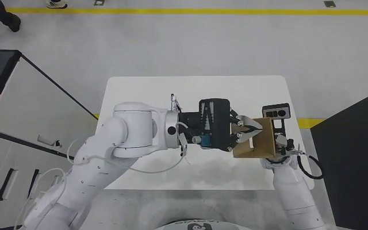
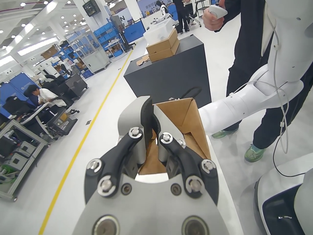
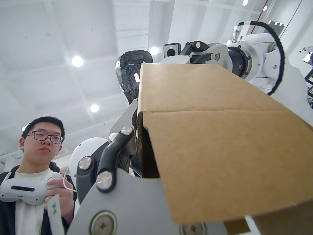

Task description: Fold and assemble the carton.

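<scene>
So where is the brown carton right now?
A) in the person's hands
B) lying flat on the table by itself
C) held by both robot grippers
C: the left gripper pinches one wall of the carton and the right gripper clamps another wall, so both arms hold it.

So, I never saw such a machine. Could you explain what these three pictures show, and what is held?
It is a robot with two arms, at a white rectangular table. The top view looks down from above the arms; the other two pictures come from cameras on its left and right wrists. The open brown cardboard carton is between both arms, over the table's right end. The left jaws are closed on one carton wall; the right jaws sit against another side.
</scene>
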You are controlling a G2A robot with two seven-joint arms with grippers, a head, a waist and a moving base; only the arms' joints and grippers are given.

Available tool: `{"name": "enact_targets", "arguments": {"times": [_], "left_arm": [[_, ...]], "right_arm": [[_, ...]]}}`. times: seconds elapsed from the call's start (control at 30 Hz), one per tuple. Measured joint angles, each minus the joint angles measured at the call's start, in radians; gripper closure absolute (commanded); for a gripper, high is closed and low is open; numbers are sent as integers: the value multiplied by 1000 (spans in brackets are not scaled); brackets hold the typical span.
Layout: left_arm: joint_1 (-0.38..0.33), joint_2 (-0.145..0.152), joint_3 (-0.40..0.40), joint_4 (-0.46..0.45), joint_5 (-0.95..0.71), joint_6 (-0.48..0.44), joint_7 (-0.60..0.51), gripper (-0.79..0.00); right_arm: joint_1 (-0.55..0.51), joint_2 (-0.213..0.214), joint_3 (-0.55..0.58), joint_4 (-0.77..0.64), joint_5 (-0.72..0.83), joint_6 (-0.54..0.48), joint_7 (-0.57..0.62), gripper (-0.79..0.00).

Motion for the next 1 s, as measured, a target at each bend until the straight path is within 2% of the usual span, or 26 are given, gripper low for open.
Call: {"name": "enact_targets", "arguments": {"times": [0.37, 0.6, 1.0], "left_arm": [[49, 12, -56, -20, 16, 0, 2, 0], [104, 19, -106, -25, 66, 54, 41, 0], [139, 24, -123, -8, 105, 57, 74, 0]], "right_arm": [[-11, -4, 4, -40, 50, -5, 0, 0], [-10, -2, 3, -65, 98, 4, 0, 0], [-9, 0, 4, -69, 104, 16, -10, 0]]}}
